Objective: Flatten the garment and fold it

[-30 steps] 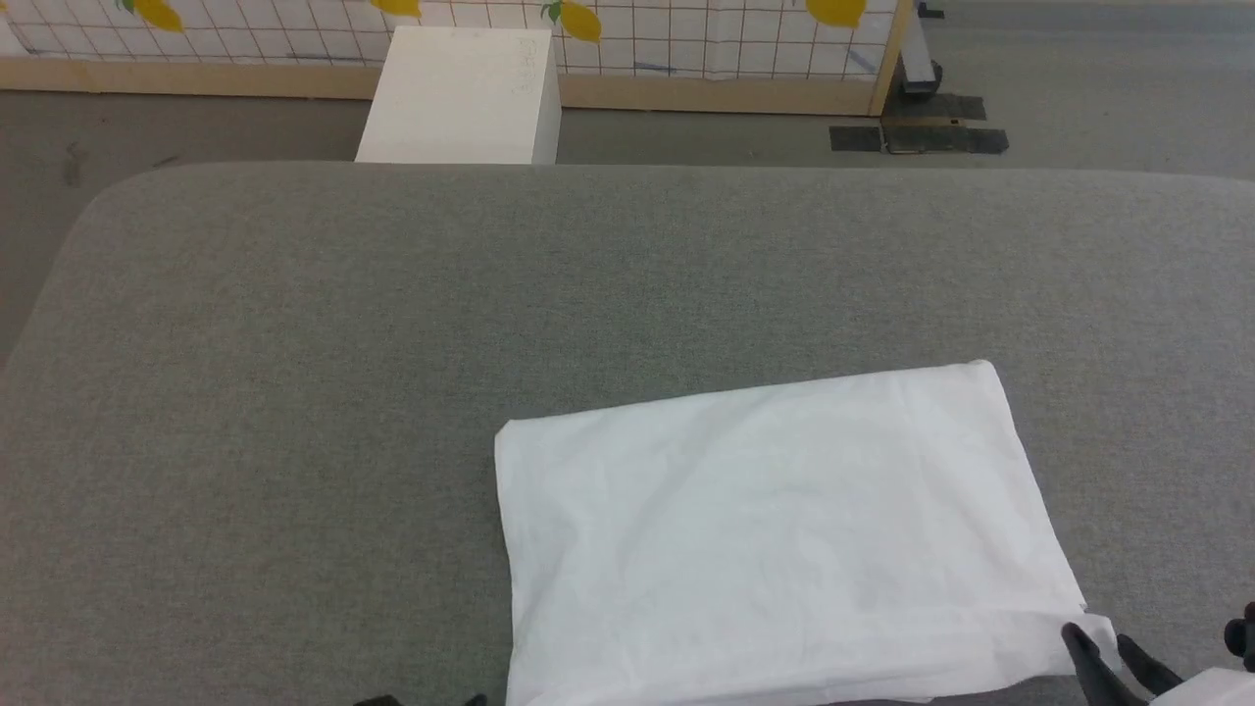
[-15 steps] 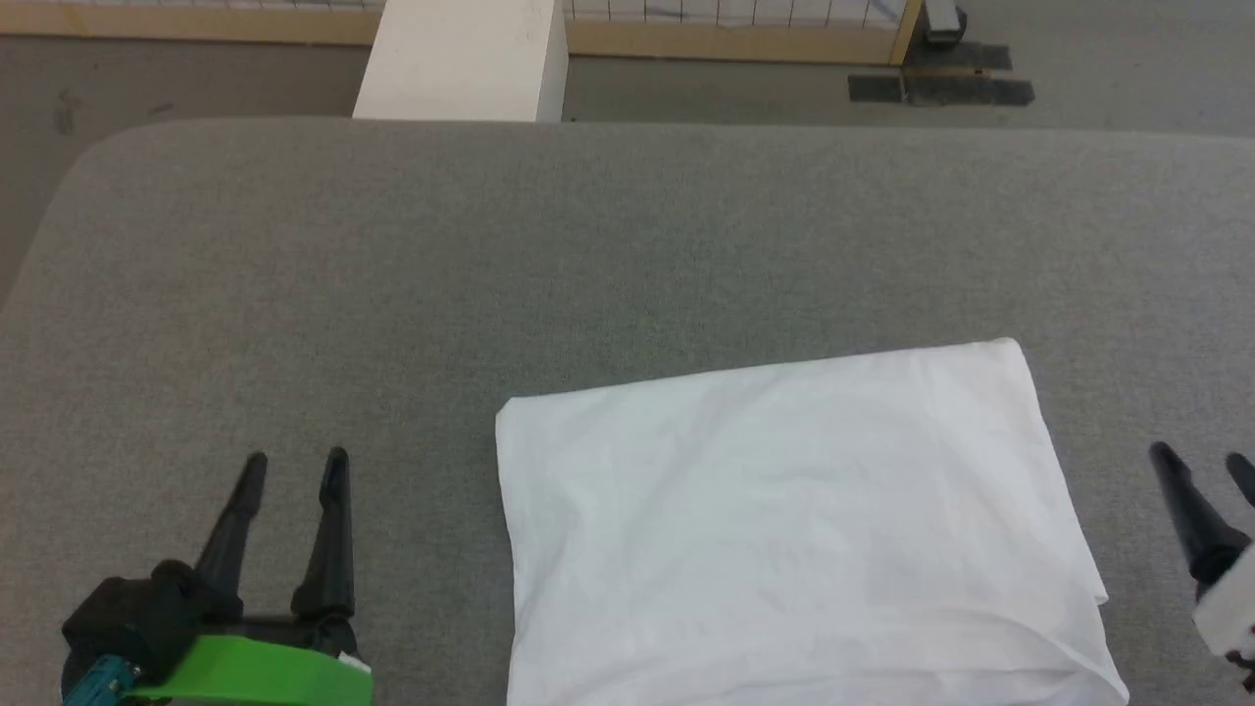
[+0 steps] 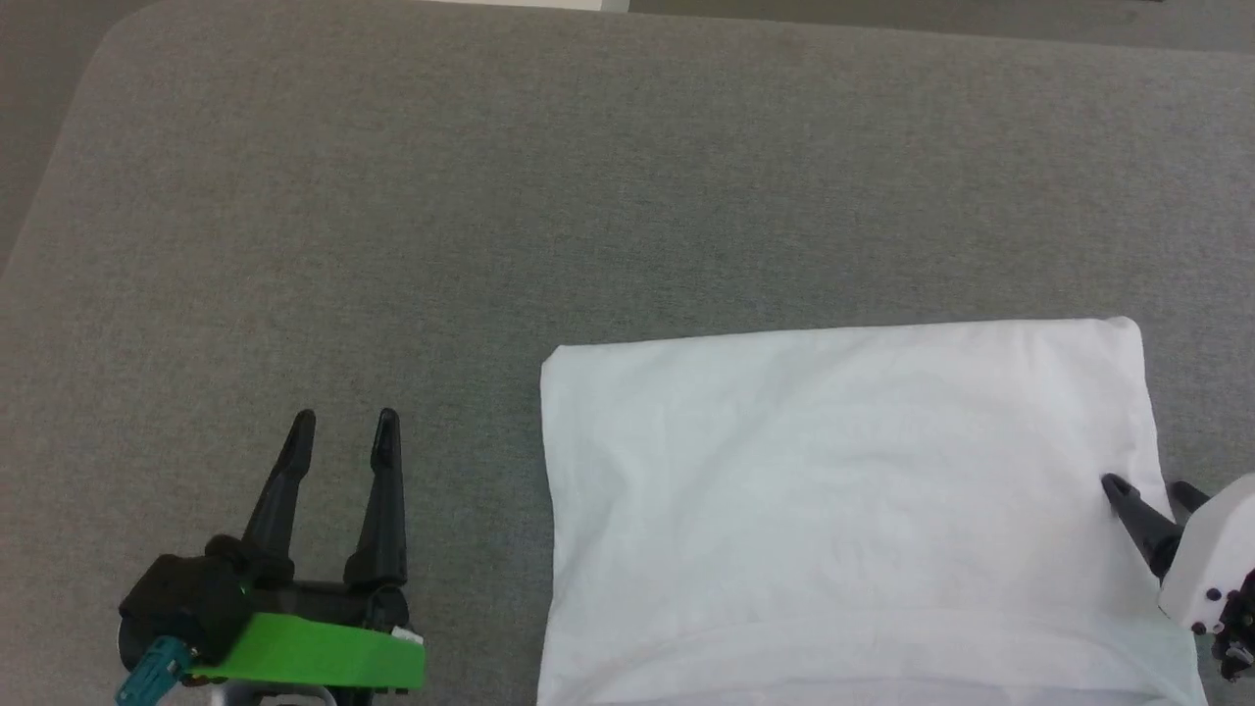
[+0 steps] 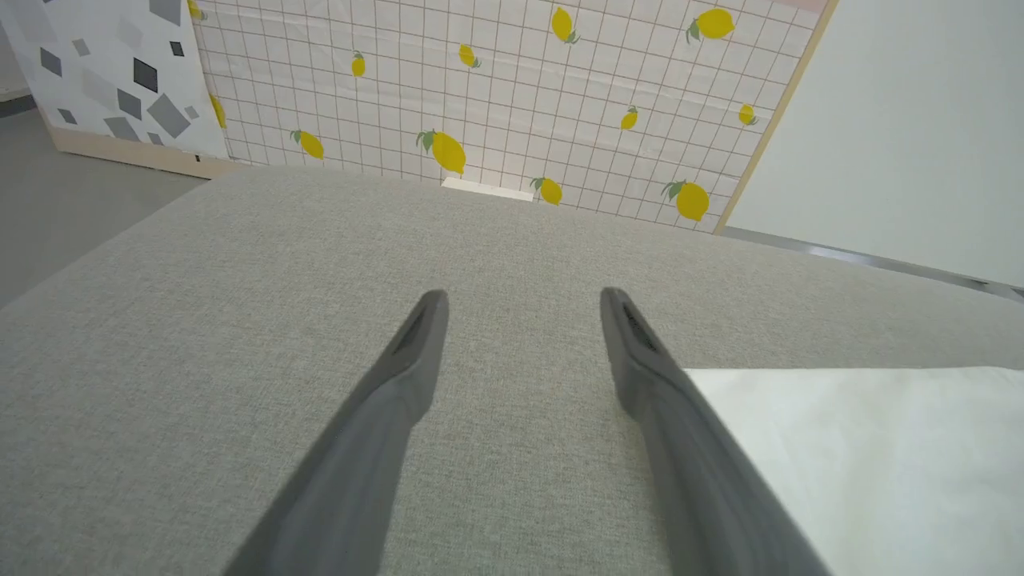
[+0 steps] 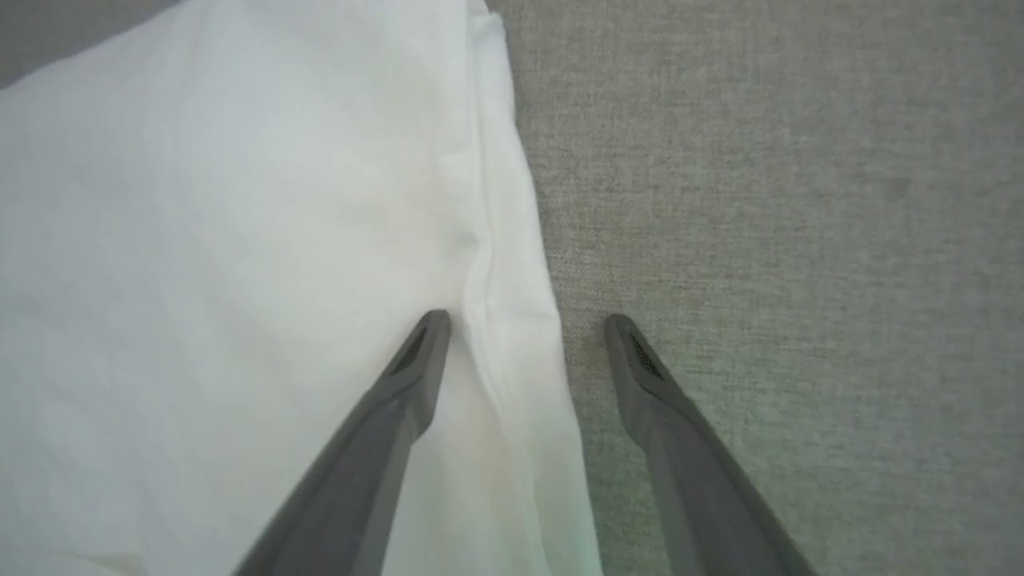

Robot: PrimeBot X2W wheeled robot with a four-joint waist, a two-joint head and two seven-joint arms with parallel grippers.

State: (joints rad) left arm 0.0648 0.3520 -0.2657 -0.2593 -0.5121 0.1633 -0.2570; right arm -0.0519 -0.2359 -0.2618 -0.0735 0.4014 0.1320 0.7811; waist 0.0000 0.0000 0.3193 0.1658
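The garment [image 3: 843, 490] lies folded into a flat white rectangle on the grey padded table [image 3: 490, 196], at the lower right of the head view. My left gripper [image 3: 343, 431] stands open over bare table, well to the left of the garment's left edge [image 4: 864, 448], with nothing between its fingers. Over the garment's right edge hovers my right gripper [image 3: 1149, 486], open. In the right wrist view [image 5: 524, 324] one finger is above the white cloth [image 5: 240, 240] and the other above grey table, with the layered edge between them.
The table's rounded far-left corner [image 3: 108, 39] shows in the head view, with floor beyond it. A lemon-patterned grid panel [image 4: 496, 96] and a pale wall [image 4: 920, 120] stand past the table's far edge in the left wrist view.
The head camera has tilted down, so the white box and the panel left its view. The left gripper came into view, open. The right gripper moved from the garment's near right corner and opened wider over its right edge.
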